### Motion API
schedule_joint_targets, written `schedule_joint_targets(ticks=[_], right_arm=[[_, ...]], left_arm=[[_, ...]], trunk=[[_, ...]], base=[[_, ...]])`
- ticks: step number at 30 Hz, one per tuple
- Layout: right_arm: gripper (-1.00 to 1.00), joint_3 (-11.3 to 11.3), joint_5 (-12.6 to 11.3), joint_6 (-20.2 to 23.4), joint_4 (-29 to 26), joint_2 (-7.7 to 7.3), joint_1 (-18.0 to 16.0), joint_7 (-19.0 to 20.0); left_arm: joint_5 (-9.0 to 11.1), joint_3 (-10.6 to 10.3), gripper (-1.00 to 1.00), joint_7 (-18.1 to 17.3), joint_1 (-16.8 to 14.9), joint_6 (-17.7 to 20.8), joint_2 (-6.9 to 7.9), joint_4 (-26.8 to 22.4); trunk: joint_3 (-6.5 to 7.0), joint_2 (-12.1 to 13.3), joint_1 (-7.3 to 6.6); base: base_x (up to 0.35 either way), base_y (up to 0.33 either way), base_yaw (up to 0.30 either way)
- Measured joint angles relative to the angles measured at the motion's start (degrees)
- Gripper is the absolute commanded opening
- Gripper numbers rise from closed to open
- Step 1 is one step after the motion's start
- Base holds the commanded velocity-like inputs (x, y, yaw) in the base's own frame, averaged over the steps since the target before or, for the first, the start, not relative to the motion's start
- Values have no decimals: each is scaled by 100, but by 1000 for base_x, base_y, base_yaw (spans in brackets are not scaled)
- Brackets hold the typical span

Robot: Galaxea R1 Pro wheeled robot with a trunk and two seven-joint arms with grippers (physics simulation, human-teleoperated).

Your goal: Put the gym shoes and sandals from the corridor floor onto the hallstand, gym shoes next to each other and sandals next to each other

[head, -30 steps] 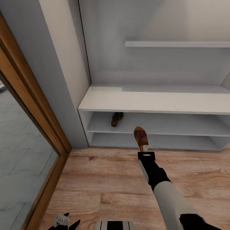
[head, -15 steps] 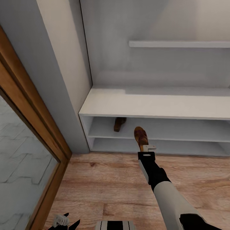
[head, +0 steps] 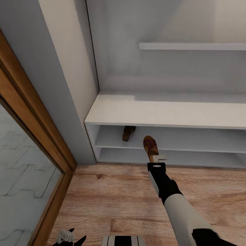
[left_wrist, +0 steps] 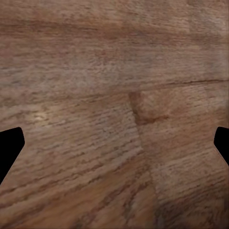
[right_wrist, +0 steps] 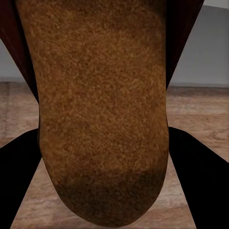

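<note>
The dark brown leather sandal with the tan insole [head: 150, 146] is riding in the right gripper [head: 154, 158], clamped at its heel end, its long axis running straight out from the arm toward the pale grey hallstand with a bench top and two low open shelf rows [head: 164, 114]. In the right wrist view the tan insole [right_wrist: 100, 109] is lying between the two black fingers [right_wrist: 19, 186]. Its partner, a second dark brown sandal [head: 128, 133], is sitting on the upper low shelf, ahead of the held toe and to its left, so the arm will probably need to carry forward and leftward to seat them side by side. The left gripper [head: 68, 238] is hanging low over the light brown wood-plank floor [head: 112, 201], its fingers spread wide and holding nothing.
</note>
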Motion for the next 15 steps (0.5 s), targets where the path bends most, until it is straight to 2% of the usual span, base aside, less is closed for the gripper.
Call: schedule_joint_targets(ticks=[15], right_arm=[[-100,-2,2,4,-16,0,0,0]], left_arm=[[0,0,100,0,0,0,-2,2]], trunk=[[88,0,0]], base=[[0,0,0]])
